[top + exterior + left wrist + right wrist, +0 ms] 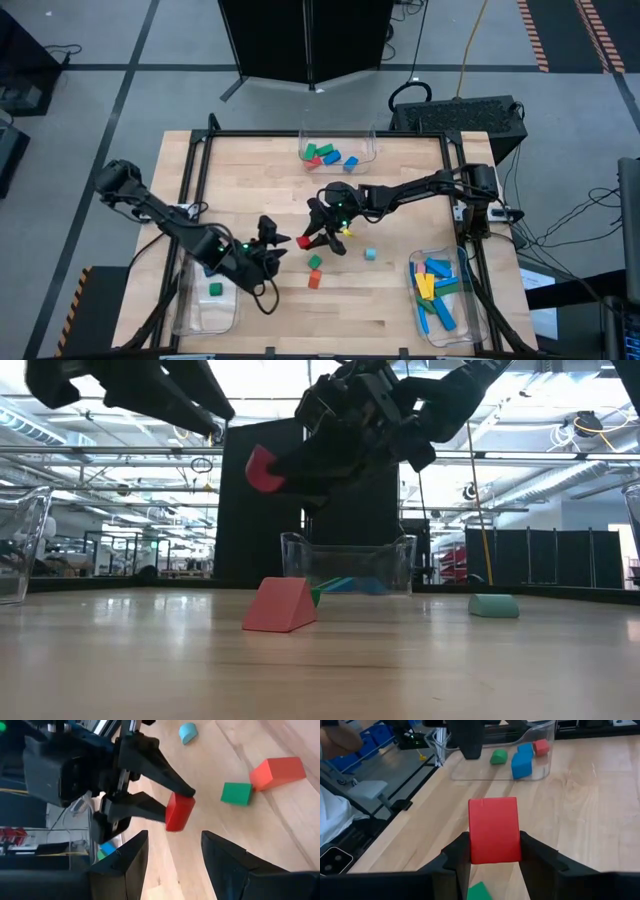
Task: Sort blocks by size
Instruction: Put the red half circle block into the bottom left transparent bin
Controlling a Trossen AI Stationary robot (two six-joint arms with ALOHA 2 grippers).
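Wooden bench [400, 300] seen from above, framed by a black rail, with two dark arms reaching in from its left and right sides. Three clear bins sit on it. The bin at the front right corner [470, 322] holds the long bars [437, 289] in blue, yellow, green and pink. The bin at the middle of the far edge [368, 150] holds medium blocks [327, 156] in green, red and blue. The bin at the front left corner [190, 318] holds one small green cube [213, 289] and a blue block partly hidden by the left arm.

The right gripper [318, 236] hangs above the bench centre, its fingers clamped on opposite sides of a red block [494, 830]; in the low view that block [263, 470] is lifted clear of the surface. The left gripper [272, 244] hovers just beside it, toward the left edge, its two fingers [131, 862] parted and holding nothing, with the red block between and beyond their tips.

Loose on the bench, front of centre: an orange-red wedge [314, 280] touching a small green block [315, 262] on its far side, and a cyan piece [370, 254] well apart from them toward the right edge. A small yellow piece [346, 231] shows just beside the right gripper.
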